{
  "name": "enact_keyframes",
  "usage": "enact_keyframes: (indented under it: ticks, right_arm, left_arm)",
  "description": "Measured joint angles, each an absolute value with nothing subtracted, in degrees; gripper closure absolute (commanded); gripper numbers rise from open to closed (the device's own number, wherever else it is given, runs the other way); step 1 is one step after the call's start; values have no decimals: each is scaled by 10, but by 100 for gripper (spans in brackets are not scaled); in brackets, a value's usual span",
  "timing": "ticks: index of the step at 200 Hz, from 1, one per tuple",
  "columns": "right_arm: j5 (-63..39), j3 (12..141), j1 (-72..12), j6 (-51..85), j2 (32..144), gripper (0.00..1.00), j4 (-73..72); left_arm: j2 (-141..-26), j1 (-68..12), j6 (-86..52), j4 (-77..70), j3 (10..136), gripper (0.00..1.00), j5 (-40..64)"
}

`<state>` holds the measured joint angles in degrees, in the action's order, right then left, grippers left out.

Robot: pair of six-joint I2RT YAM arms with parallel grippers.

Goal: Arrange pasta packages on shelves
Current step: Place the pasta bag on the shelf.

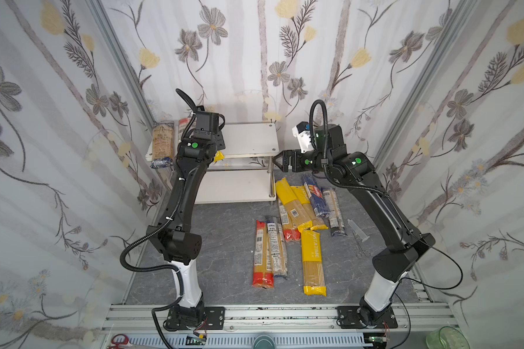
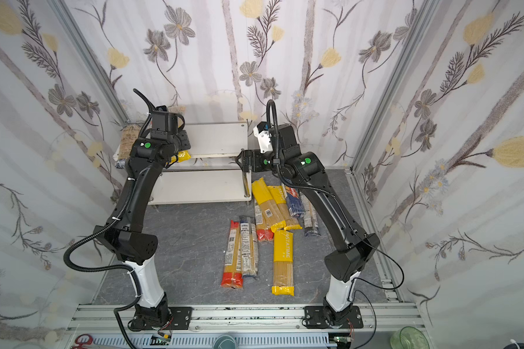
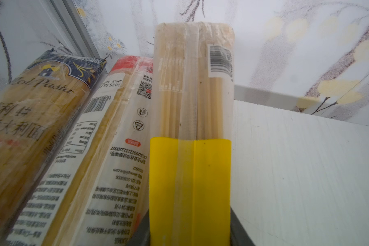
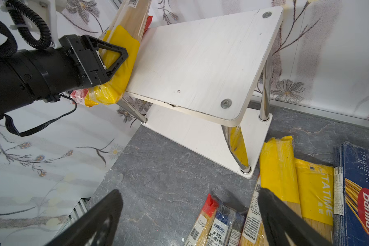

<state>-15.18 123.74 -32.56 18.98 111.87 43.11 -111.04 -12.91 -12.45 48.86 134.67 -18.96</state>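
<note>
The shelves [image 1: 248, 139] [image 2: 215, 139] stand at the back, a white two-board rack on metal posts. On the top board [image 4: 200, 59] lie a dark-blue-ended pasta package [image 3: 30, 110] [image 1: 163, 142], a red-ended one [image 3: 107, 138] and a yellow-ended one [image 3: 190, 170] [image 4: 124, 42]. My left gripper [image 3: 190, 234] [image 4: 107, 61] has its jaws close against both sides of the yellow end; whether they press it is unclear. My right gripper [image 1: 277, 163] [image 4: 190, 192] hangs open and empty by the rack's right front post. Several pasta packages [image 1: 312, 260] [image 2: 282, 260] lie on the grey floor.
A blue Barilla packet [image 4: 358, 191] lies near the right arm. A syringe [image 1: 357, 229] and small forceps [image 1: 360, 247] lie right of the packets. Floral walls close in on three sides. Red scissors [image 1: 118, 341] and a green bowl [image 1: 445, 338] sit by the front rail.
</note>
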Motion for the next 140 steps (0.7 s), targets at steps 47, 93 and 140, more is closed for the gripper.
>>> enact_keyframes:
  ticks: [47,93,140]
  right_arm:
    - [-157,1237,-326,190,1123,0,431]
    - [-161,1237,-328,195,1125,0,431]
    - [-161,1237,-334,206,1126,0,431]
  left_arm:
    - [-1100,-130,-121,499,1336,62,-203]
    - [-1097,-121,-107,509,1333,60,-209]
    - [-1100,-104,-100,513,1339,49,-202]
